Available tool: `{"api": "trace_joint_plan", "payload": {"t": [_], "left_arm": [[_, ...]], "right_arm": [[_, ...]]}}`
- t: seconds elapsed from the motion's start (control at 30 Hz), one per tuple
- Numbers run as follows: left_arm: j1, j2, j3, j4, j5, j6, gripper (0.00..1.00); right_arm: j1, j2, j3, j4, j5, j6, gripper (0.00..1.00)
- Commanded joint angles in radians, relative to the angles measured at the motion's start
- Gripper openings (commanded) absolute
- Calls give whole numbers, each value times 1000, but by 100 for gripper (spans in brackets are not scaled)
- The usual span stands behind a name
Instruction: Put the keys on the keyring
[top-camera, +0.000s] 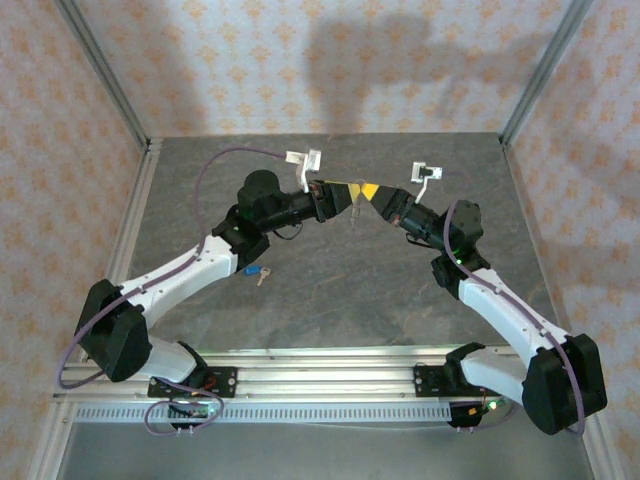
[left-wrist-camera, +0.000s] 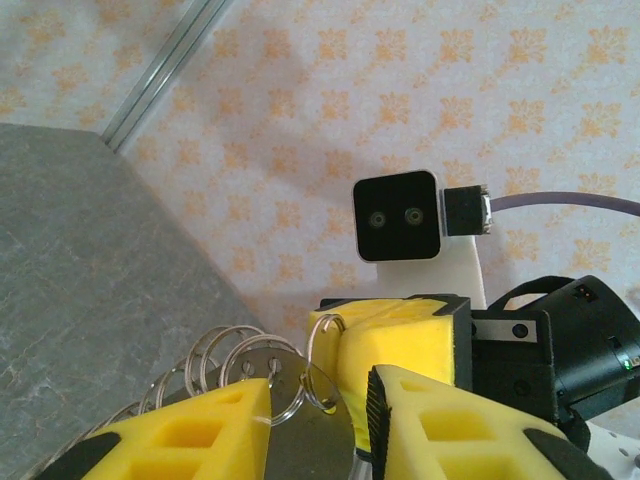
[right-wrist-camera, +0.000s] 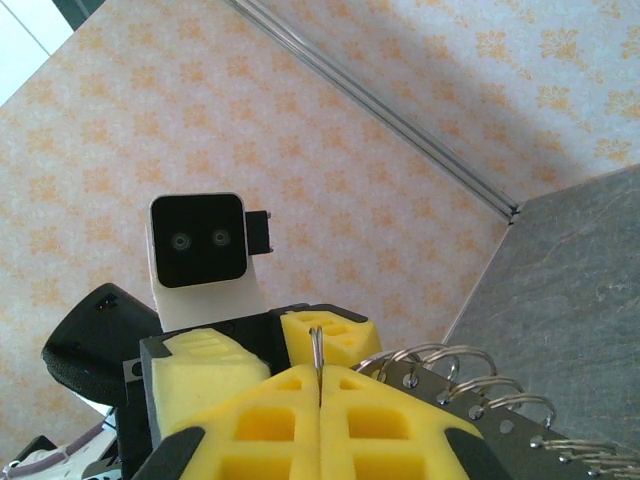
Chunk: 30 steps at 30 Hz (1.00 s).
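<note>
Keyring (right-wrist-camera: 316, 343) pinched in right pincer (right-wrist-camera: 320, 376)

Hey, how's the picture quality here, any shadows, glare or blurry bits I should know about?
Top external: two broad soft shadows on the back wall, otherwise even light. Left wrist: bright glints on the split rings. Right wrist: top-left corner blown out.
</note>
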Motion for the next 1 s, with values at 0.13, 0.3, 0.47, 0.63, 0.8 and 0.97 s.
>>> {"api": "trace_joint_plan", "payload": {"t": [0.13, 0.3, 0.47, 0.63, 0.8, 0.97], "left_arm": [[-13, 15, 42, 55, 14, -8, 26], [-14, 17, 44, 56, 6, -8, 27], [-14, 13, 43, 58, -9, -7, 29], [-16, 12, 41, 61, -20, -5, 27], [-20, 15, 37, 76, -24, -5, 18], [-23, 22, 38, 84, -23, -5, 13]], "right_arm": [[9, 3, 7, 68, -11, -3, 0], [8, 3, 3, 67, -13, -5, 0], [8, 4, 3, 63, -14, -8, 0], [8, 5, 2, 58, -14, -11, 0], [9, 5, 1, 56, -18, -13, 0], [8, 3, 0, 47, -22, -17, 0]]}}
